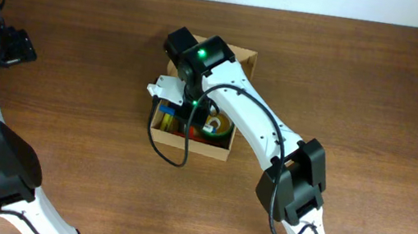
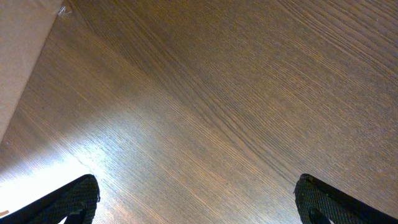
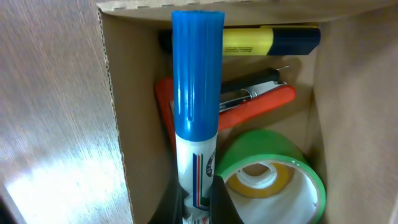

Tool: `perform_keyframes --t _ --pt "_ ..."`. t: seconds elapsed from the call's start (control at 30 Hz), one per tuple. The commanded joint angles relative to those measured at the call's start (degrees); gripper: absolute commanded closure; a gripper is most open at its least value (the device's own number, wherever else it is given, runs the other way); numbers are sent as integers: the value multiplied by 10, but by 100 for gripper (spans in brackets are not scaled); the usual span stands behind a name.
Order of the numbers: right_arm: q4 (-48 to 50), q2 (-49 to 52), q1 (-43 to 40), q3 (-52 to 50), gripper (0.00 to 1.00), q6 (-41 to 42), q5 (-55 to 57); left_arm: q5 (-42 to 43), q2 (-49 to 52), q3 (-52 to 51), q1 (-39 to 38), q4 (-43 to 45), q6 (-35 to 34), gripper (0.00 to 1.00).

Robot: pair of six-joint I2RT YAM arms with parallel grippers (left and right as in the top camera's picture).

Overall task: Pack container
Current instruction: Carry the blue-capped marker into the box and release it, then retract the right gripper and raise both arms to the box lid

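1. As I am watching through the right wrist camera, the right gripper (image 3: pixel 199 202) is clamping its fingers on the white lower part of the blue marker (image 3: pixel 196 81) and is holding it over the open container (image 3: pixel 118 124).
2. The container is standing on the wooden table (image 2: pixel 217 93), directly under the right wrist, with its top open.
3. Inside the container, a yellow highlighter (image 3: pixel 261 39) is lying along the far wall, a red stapler (image 3: pixel 264 104) is resting in the middle, and a green tape roll (image 3: pixel 273 155) with a smaller roll inside it is sitting at the near side.
4. The left gripper (image 2: pixel 196 199) is hanging well apart from the container, over bare wood, with its fingers spread wide and nothing between them.
5. I am judging the packing as well advanced: at least four things are lying inside, and the marker is going in as another.
6. What I am expecting to remain is lowering and releasing the marker, and probably closing the flap. I am seeing no other things waiting outside the container.
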Motion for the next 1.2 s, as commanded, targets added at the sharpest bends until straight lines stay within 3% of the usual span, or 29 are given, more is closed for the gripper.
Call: perform_keyframes --t 0.0,0.27,0.33,0.37,0.53,0.6,0.63,1.03,1.1,1.13,1.17 --pt "1 9 3 -8 96 3 -21 0 -4 -2 3 1 9 0" --pt "33 9 3 -117 96 3 -25 0 -4 -2 3 1 9 0" --pt "37 9 2 -117 49 24 -25 0 -4 -2 3 1 9 0" --pt "37 9 3 -117 48 23 -24 0 -4 -2 3 1 9 0" --pt "39 9 2 -116 58 23 -22 0 -4 -2 3 1 9 0" --pt "39 8 2 -104 70 23 -22 0 -4 -2 3 1 9 0" --pt "39 3 0 -92 71 23 -22 0 -4 -2 3 1 9 0" --pt "26 -67 -14 -54 67 41 61 0 -4 -2 3 1 9 0" --pt "34 -89 -17 -54 79 73 112 0 -4 -2 3 1 9 0" --pt "48 -110 -26 -54 96 110 134 0 -4 -2 3 1 9 0" --pt "55 -134 -37 -54 96 132 139 0 -4 -2 3 1 9 0"
